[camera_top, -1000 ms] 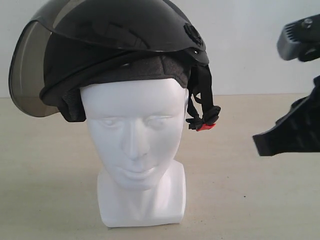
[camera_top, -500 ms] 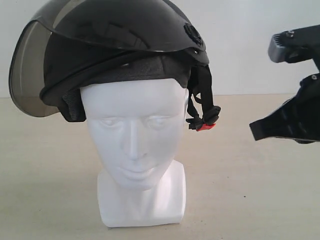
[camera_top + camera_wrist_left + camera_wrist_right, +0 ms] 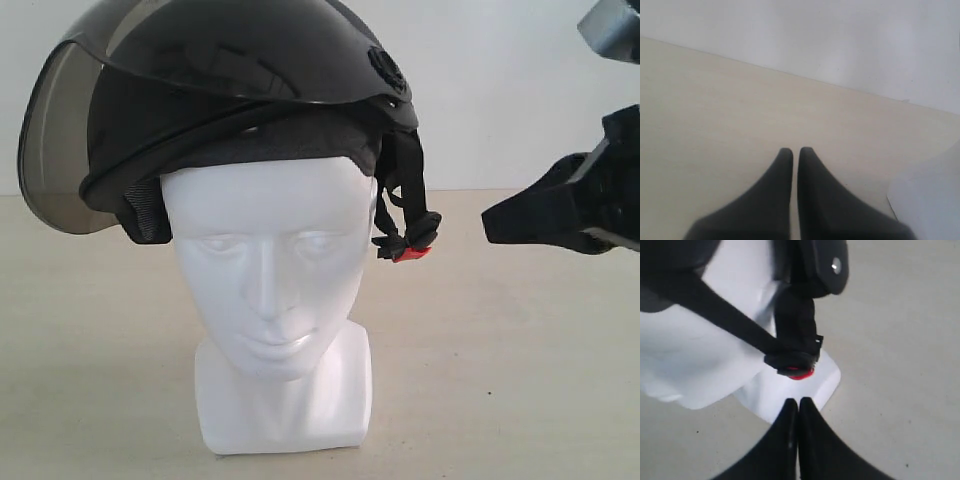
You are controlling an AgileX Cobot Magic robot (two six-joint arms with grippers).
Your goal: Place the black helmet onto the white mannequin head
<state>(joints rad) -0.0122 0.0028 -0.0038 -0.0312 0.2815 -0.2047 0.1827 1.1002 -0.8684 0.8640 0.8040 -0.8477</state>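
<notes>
Seating: the black helmet (image 3: 240, 70) sits on top of the white mannequin head (image 3: 270, 270), its visor overhanging to the exterior view's left.
Strap edge: the red buckle (image 3: 412, 252) hangs beside the head.
Right end effector (image 3: 495, 222): closed, holding nothing, near the buckle, apart.
Left end effector (image 3: 796, 150): closed, holding nothing, over the open worktop (image 3: 715, 110).

Seemed a robotics lab, a bare test bench. Showed a plain beige tabletop (image 3: 500, 400) against a blank white wall (image 3: 500, 90), a white mannequin head (image 3: 270, 260) staged at centre, and the black right gripper (image 3: 490, 225) poised beside it.
</notes>
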